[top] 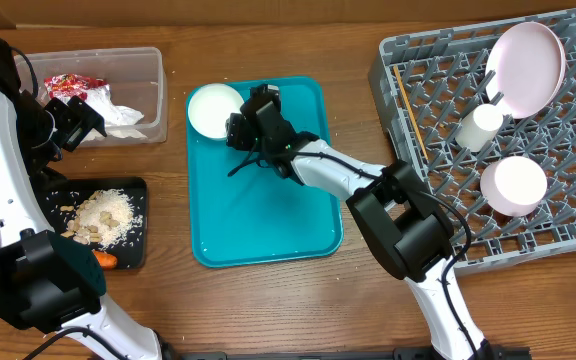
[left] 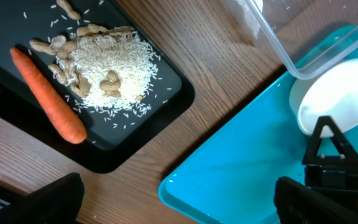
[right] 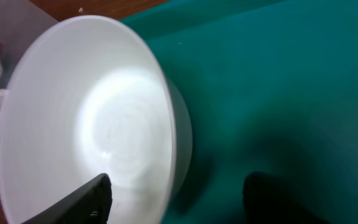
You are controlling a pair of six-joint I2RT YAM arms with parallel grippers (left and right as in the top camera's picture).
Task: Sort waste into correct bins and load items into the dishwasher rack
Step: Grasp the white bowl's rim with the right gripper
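A white bowl [top: 213,108] sits at the far left corner of the teal tray [top: 268,220]. My right gripper [top: 240,128] is open, with one finger inside the bowl [right: 104,124] and the other outside its rim [right: 179,193]. My left gripper [top: 73,120] hovers by the clear tub [top: 153,60], open and empty [left: 176,202]. The tub holds white napkins [top: 118,110] and a red wrapper [top: 68,83]. The black tray [top: 138,250] holds rice [left: 117,68], unshelled peanuts and a carrot [left: 48,96]. The grey rack [top: 568,200] holds a pink plate [top: 525,68], a cup [top: 480,127], a bowl [top: 514,184] and a wooden stick [top: 411,110].
The teal tray lies in the middle of the wooden table, between the black tray and the rack. A few rice grains lie scattered on the black tray and the wood around it. The right arm stretches from the front across the teal tray.
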